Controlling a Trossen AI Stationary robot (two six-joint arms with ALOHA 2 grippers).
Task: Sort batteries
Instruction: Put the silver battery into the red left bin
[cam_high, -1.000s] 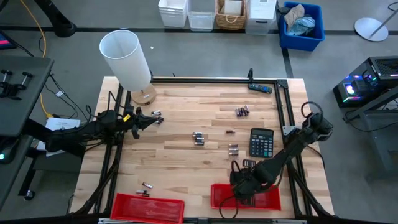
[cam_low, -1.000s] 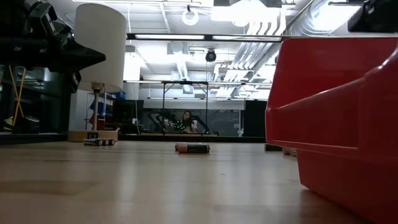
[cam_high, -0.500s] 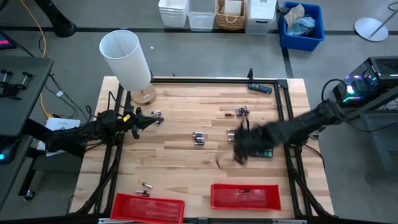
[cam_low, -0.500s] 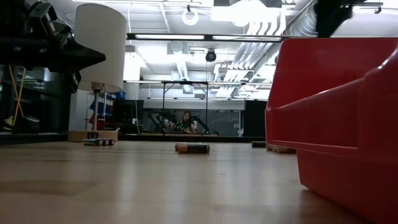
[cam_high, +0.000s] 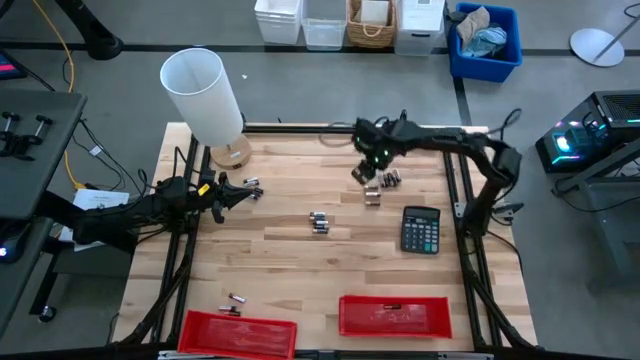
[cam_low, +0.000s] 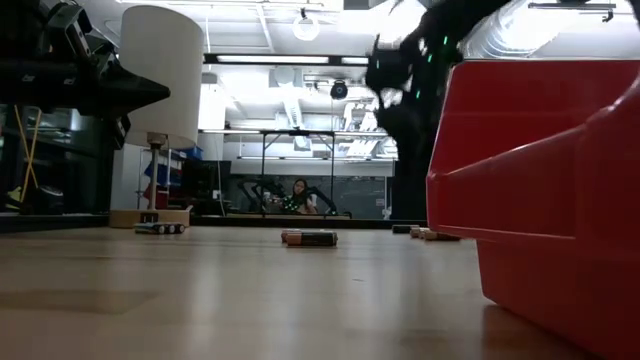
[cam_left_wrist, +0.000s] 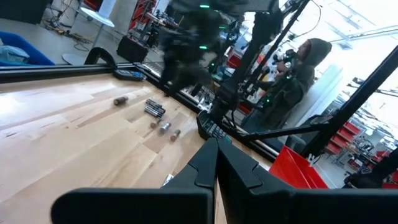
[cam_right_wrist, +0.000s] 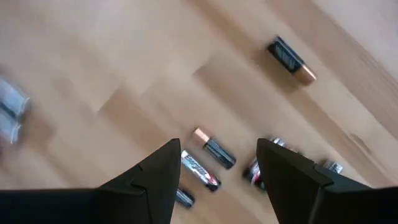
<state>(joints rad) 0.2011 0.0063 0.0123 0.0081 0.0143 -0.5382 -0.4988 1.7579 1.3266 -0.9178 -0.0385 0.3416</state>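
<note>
Wooden table (cam_high: 290, 260); right pincer (cam_right_wrist: 217, 165) half open, empty, above batteries (cam_right_wrist: 213, 152)

Two red bins (cam_high: 394, 316), one calculator (cam_high: 420, 229), one lamp (cam_high: 203, 98).

We see right gripper (cam_low: 400, 85) motion-blurred in low view; batteries (cam_right_wrist: 210, 163) partly hidden behind own fingers (cam_right_wrist: 155, 180); red bin (cam_low: 540, 200) cut off at frame edge.

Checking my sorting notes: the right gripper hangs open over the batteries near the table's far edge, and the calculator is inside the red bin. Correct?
Not quite. The right gripper does hang open over the batteries, but the calculator lies on the bare wood, apart from the red bin. The high view shows this.
</note>
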